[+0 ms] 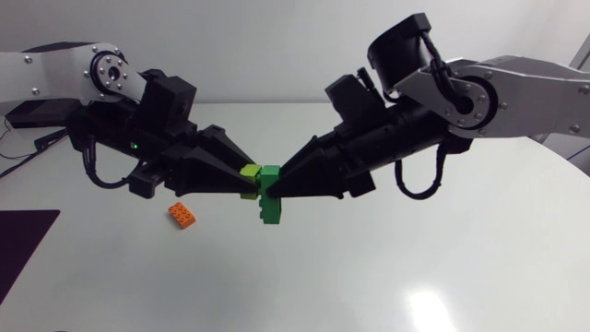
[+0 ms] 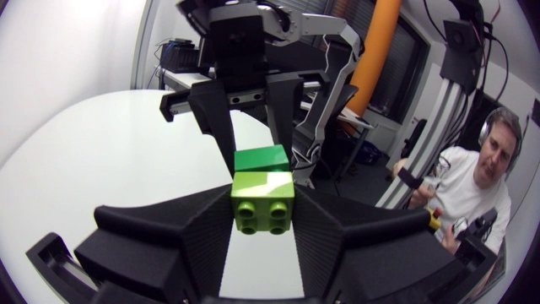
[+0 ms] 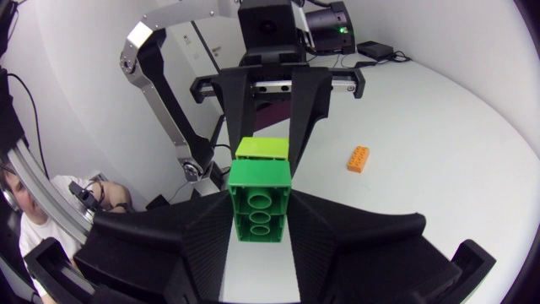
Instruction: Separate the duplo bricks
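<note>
A lime-green brick (image 1: 248,172) and a dark green brick (image 1: 270,195) are joined and held above the table's middle. My left gripper (image 1: 251,184) comes in from the left and is shut on the lime-green brick (image 2: 262,201). My right gripper (image 1: 273,184) comes in from the right and is shut on the dark green brick (image 3: 259,203). The two grippers meet tip to tip. In the left wrist view the dark green brick (image 2: 261,158) shows just beyond the lime one, between the other gripper's fingers. The right wrist view shows the lime-green brick (image 3: 261,149) beyond the dark one.
An orange brick (image 1: 182,216) lies flat on the white table (image 1: 415,267) below my left gripper; the right wrist view shows the orange brick (image 3: 358,159) too. A dark mat (image 1: 20,242) covers the table's near left corner.
</note>
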`<action>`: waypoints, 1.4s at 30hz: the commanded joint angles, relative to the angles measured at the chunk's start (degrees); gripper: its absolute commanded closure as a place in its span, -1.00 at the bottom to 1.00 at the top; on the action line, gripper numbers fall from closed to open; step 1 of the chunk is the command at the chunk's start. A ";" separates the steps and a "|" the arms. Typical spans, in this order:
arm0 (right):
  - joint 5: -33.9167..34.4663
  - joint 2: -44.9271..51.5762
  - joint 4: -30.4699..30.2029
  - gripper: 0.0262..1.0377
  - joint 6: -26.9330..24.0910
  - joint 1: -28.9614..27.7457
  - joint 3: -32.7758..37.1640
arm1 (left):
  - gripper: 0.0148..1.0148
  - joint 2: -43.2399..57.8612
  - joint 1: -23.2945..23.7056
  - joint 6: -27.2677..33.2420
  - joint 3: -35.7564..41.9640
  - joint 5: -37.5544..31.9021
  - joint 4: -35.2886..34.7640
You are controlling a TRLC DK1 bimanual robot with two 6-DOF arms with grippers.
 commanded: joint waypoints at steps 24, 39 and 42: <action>-1.88 -9.60 -7.16 0.51 -7.80 -10.89 -6.93 | 0.47 5.15 -10.55 -2.81 -7.87 -67.08 25.35; -1.52 -11.98 -7.25 0.51 -8.24 -10.98 -9.56 | 0.46 14.73 -15.47 -3.07 -13.85 -80.61 34.05; -1.52 -12.51 -7.25 0.51 -8.33 -10.89 -10.09 | 0.45 15.26 -17.06 -3.51 -15.08 -81.14 35.55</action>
